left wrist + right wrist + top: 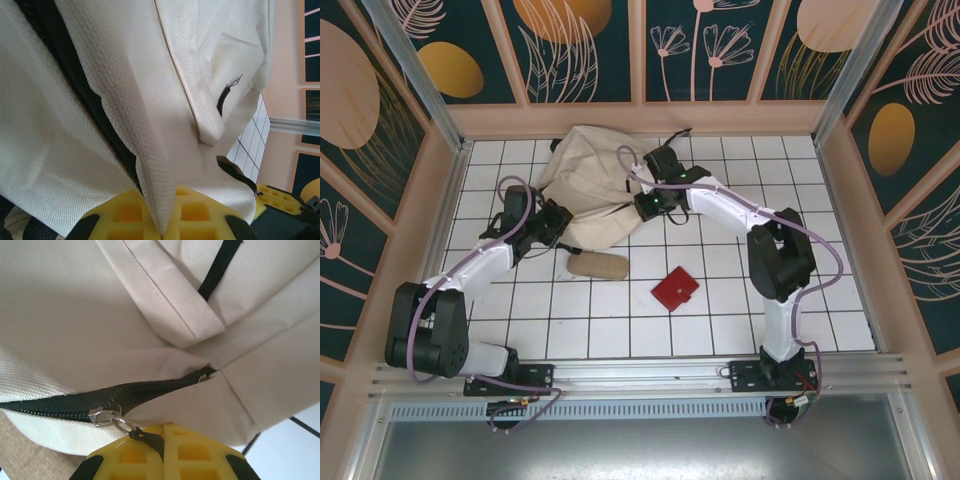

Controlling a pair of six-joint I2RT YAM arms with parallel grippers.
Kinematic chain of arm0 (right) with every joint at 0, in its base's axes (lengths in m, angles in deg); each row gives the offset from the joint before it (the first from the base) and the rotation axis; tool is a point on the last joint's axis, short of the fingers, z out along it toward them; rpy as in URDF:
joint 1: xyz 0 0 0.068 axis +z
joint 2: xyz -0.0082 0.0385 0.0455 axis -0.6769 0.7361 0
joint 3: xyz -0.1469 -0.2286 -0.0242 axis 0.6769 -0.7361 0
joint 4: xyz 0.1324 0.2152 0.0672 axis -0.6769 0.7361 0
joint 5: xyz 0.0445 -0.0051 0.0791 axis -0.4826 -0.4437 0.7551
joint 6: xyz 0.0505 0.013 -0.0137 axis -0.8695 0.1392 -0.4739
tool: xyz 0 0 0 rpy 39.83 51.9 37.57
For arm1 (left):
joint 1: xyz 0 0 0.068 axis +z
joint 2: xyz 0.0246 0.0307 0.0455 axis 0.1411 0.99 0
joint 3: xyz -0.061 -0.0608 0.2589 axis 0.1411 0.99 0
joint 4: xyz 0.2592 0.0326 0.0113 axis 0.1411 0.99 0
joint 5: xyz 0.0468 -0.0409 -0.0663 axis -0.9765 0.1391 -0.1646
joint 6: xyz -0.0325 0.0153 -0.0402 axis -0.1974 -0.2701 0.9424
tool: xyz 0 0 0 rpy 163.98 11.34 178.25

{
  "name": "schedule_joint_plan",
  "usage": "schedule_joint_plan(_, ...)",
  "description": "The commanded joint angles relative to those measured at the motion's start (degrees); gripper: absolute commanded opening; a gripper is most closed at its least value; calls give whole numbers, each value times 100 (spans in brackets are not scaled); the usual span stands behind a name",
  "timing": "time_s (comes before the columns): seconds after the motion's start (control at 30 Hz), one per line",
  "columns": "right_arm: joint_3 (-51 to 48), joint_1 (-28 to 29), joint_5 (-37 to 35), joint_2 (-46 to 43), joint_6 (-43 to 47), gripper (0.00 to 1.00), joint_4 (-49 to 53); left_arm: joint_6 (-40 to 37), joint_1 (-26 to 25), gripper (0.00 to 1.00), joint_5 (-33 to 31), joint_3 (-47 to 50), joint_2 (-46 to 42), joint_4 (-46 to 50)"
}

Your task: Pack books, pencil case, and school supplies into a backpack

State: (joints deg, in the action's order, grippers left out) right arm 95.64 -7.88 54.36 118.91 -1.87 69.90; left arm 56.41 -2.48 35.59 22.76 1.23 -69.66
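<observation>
The cream-beige backpack [588,190] lies at the back middle of the tiled table. My left gripper [557,222] is at its left edge, shut on a fold of the backpack's fabric [157,195]. My right gripper [645,205] is at the backpack's right side, shut on the black zip pull cord [150,441], which hangs from a metal slider [104,416] on the dark zip line [100,400]. The tan pencil case [598,265] lies just in front of the backpack. The red square school supplies case [675,289] lies further right. The books are out of view.
Wooden walls with patterned panels enclose the table. White tiles [720,320] stretch in front of the red case. A metal rail [650,375] runs along the near edge by the arm bases.
</observation>
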Motion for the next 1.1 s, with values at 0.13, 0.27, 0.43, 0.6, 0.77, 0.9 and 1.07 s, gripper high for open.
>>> schedule_joint_plan(0.13,311,-825,-916,560,-105,0,471,-581,774,0,-1491,-365,-537,1141)
schedule_joint_plan(0.27,291,-848,-26,532,102,0,519,-707,827,0,-1282,-472,-392,1167)
schedule_joint_plan(0.43,-150,-764,1632,79,481,0,309,-877,874,0,-1019,-494,-187,1029)
schedule_joint_plan(0.6,-243,-394,2729,32,483,0,-65,-803,866,34,-366,-411,-202,816)
schedule_joint_plan(0.77,165,61,2861,517,268,0,-256,-738,866,60,-285,-223,-494,1229)
schedule_joint_plan(0.9,518,315,2781,826,276,0,-114,-488,791,70,-21,64,-719,1120)
schedule_joint_plan(1.07,737,483,2520,977,238,0,-32,-133,270,72,244,67,-592,524)
